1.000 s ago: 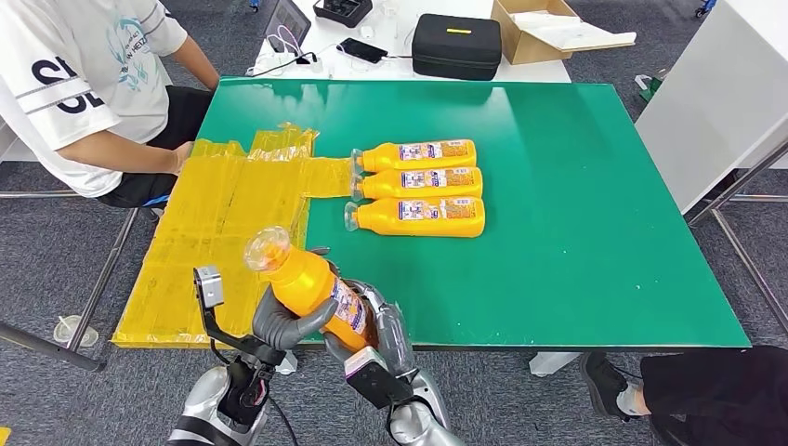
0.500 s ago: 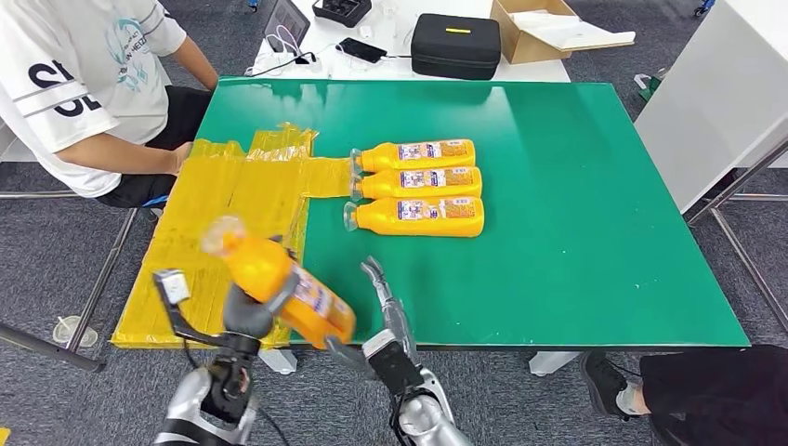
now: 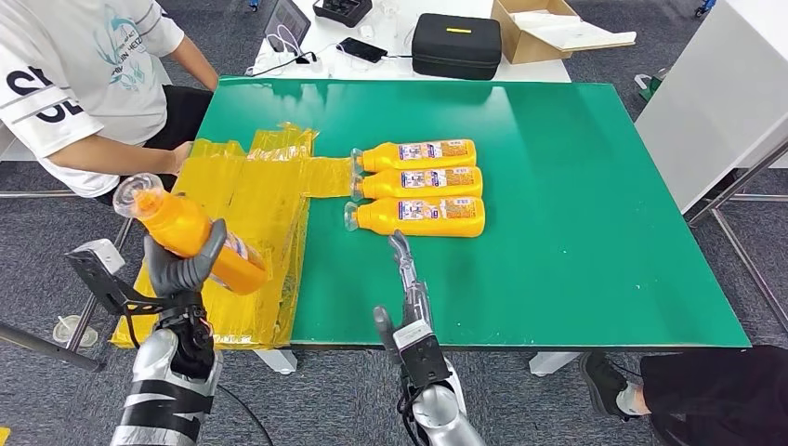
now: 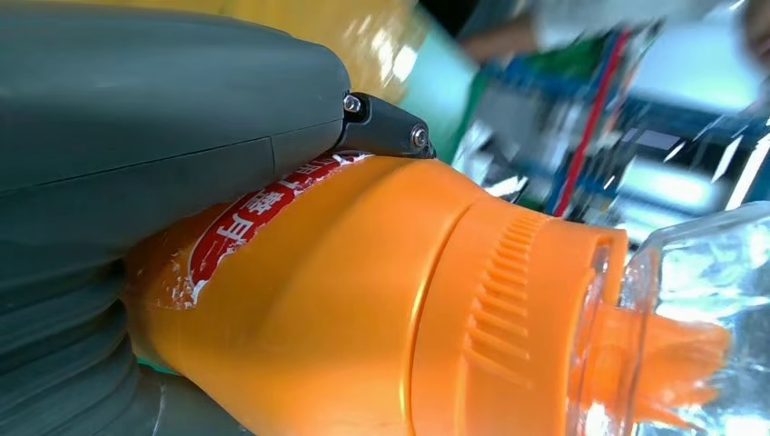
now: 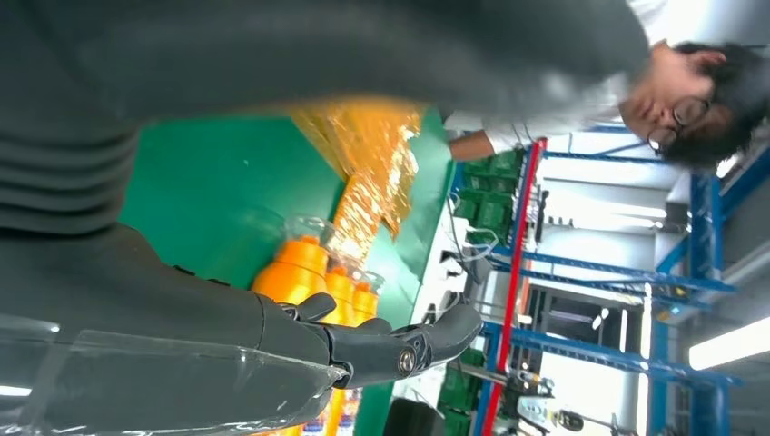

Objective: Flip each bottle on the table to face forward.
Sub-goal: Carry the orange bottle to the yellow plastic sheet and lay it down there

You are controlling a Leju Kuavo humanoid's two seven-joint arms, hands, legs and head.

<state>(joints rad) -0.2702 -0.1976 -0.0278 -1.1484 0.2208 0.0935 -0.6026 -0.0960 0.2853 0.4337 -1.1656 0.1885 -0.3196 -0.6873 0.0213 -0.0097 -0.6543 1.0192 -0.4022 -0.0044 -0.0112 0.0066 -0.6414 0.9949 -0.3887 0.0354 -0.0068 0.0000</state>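
The left hand grips an orange bottle around its body, above the yellow sheet at the green table's 9 o'clock side, clear cap tilted toward 10 o'clock. The right hand holds nothing, fingers straight and apart, over the near edge. 3 bottles lie side by side mid-table, caps toward 9 o'clock.

Orange bottle tilted; three bottles lying flat
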